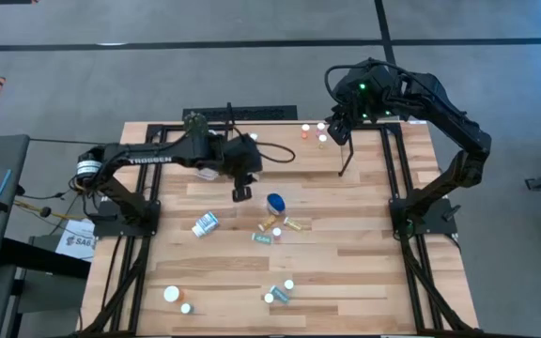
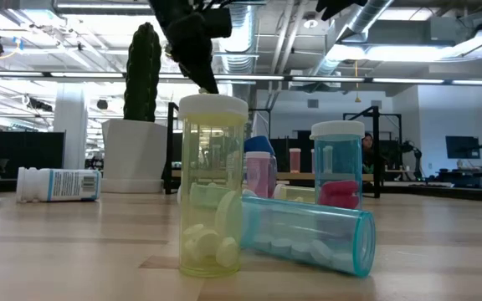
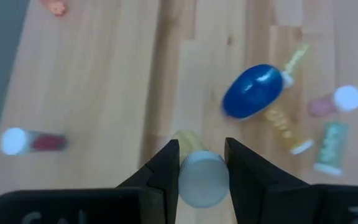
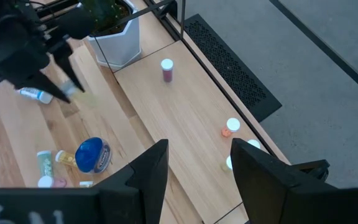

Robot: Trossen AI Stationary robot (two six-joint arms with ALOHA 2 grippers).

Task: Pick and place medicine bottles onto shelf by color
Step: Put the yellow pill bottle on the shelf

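- The left gripper pinches a small yellowish bottle with a white cap; the cap sits squarely between the two fingers, and the bottle's long axis runs forward, away from the wrist.
- In the high view this gripper hangs over the middle of the table, just beside the blue bottle and the loose cluster of bottles around it.
- The shelf lies along the table's far edge, and the held bottle must travel that way.
- The right gripper hovers over the shelf's right end near the orange bottles, its fingers spread and holding nothing.
- The left arm, already carrying, seems set to make the placement.
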